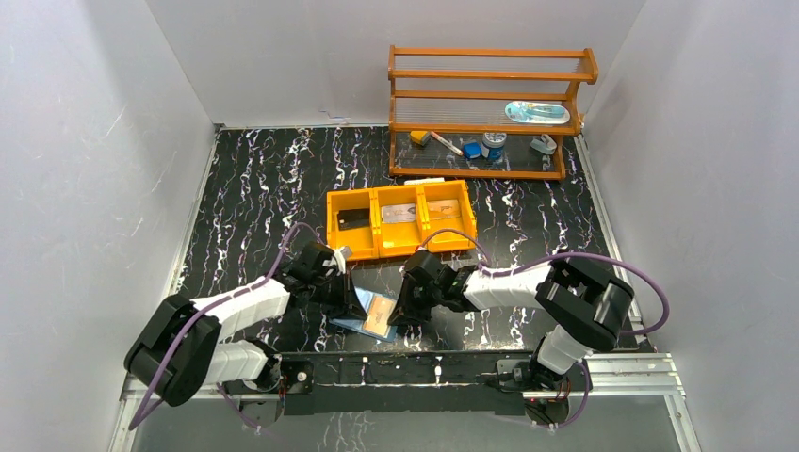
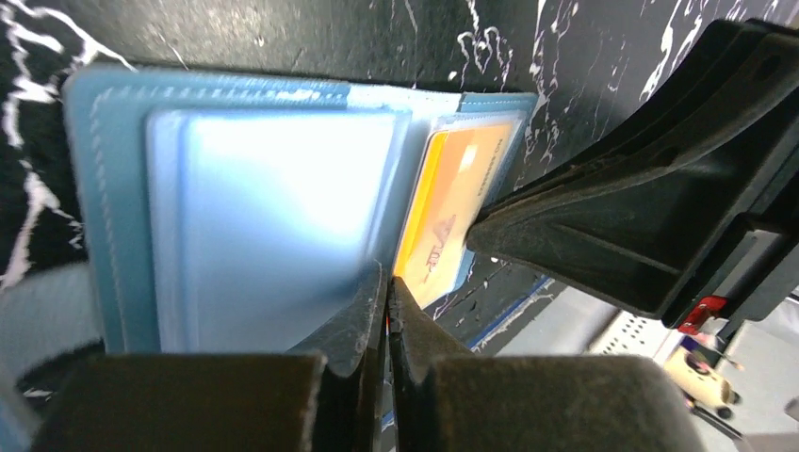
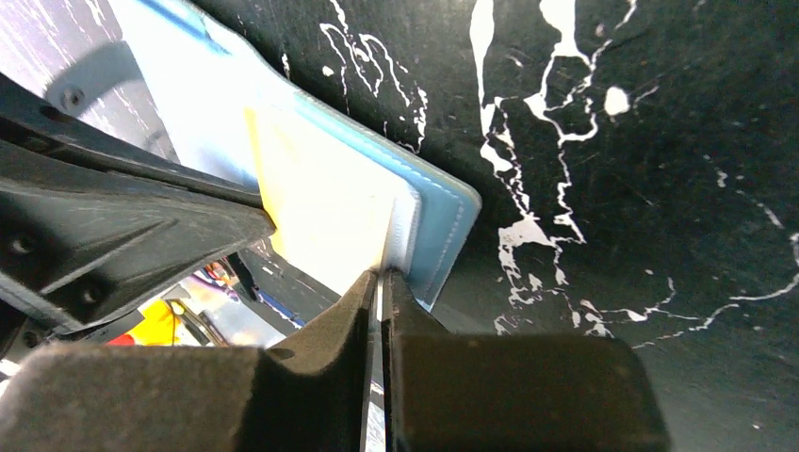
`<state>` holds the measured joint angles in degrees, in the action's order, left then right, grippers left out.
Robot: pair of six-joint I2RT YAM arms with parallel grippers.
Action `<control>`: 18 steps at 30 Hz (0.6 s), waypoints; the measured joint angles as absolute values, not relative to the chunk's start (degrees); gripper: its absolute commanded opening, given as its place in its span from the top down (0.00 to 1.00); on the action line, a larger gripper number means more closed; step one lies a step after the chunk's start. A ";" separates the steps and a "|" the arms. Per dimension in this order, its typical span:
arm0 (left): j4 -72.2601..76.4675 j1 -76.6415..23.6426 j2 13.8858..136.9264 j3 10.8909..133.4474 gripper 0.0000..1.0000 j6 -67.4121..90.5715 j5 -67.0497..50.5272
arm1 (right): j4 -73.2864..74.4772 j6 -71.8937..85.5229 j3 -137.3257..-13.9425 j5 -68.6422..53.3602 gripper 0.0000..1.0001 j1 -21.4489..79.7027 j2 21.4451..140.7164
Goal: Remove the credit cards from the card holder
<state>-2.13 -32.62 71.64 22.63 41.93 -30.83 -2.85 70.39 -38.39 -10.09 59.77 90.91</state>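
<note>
Claw status, left side: left claw (image 2: 386, 294) is clenched, its tips pressed together on the near edge of the card holder (image 2: 111, 198), close to the fold.
Holder position: card holder lies open on the desk (image 3: 660, 169) between the two claws, near the arm bases, with its pale inner side facing up. In the overhead view the left leaf appears to lie flat on the desk.
Left leaf: clear pockets, washed out by glare; contents cannot be read.
Right leaf: orange card (image 2: 457, 202) sits in its pocket, not yet drawn out.
Claw status, right side: right claw (image 3: 381, 282) is closed to a thin slit on the outer edge of the right leaf, at the orange card. Whether it pinches the card or only pocket film cannot be told.
Handling, holder: judged light, soft and floppy at the fold; likely to slide on the desk unless pinned. Hold by a leaf edge, clear of the pocket mouth.
Handling, card: judged thin, stiff, smooth and slippery between pads. Grip the exposed edge squarely and pull in line with the pocket.
Risk: holder lifts with the card if pocket film is pinched too.
</note>
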 measured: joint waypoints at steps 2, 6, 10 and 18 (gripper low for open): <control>-4.16 -32.84 70.15 23.68 1.00 41.19 -28.34 | -3.20 70.59 -38.35 -9.56 0.85 60.07 90.91; -6.81 -32.86 68.42 24.99 1.00 40.58 -24.82 | -3.38 70.61 -38.35 -9.28 0.87 60.18 90.91; -8.56 -32.86 67.94 25.39 1.00 39.94 -22.70 | -3.33 70.57 -38.35 -9.23 0.87 60.18 90.91; -8.32 -32.88 68.03 25.39 0.60 38.50 -24.47 | -3.40 70.30 -38.94 -9.39 0.85 60.18 91.53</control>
